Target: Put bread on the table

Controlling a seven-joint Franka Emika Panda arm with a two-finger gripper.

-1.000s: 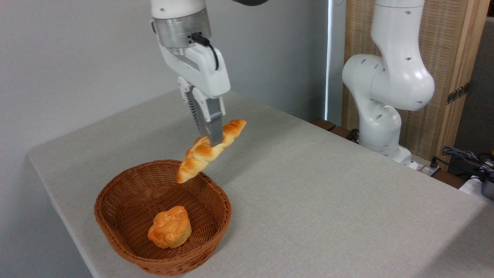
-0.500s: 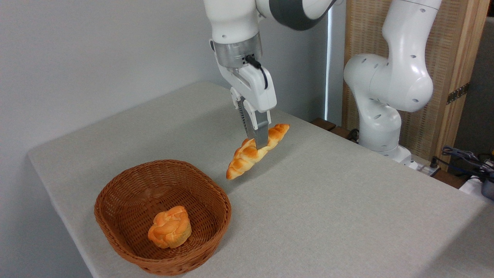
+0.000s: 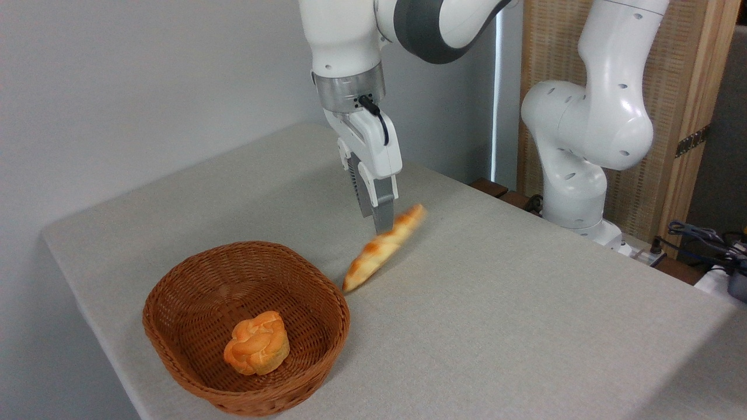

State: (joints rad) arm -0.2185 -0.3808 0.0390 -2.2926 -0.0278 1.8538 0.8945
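Observation:
The bread [image 3: 379, 251], a long braided golden loaf, shows blurred and steeply tilted just below my gripper [image 3: 382, 227]. Its lower end touches the table [image 3: 496, 303] close to the basket's right rim, and its upper end rises to the right of my fingertips. My fingers [image 3: 379, 204] are sharp and point straight down. The loaf's middle sits below their tips and looks loose from them, so the gripper reads as open.
A brown wicker basket [image 3: 175, 350] stands at the front left and holds a small round knotted bun [image 3: 257, 350]. The arm's white base [image 3: 583, 151] rises at the back right, with cables [image 3: 700, 239] beyond the table's right edge.
My gripper carried the loaf from above the basket to the right and down over the cloth. Now the loaf has slipped below the fingertips, and its low end has reached the table.

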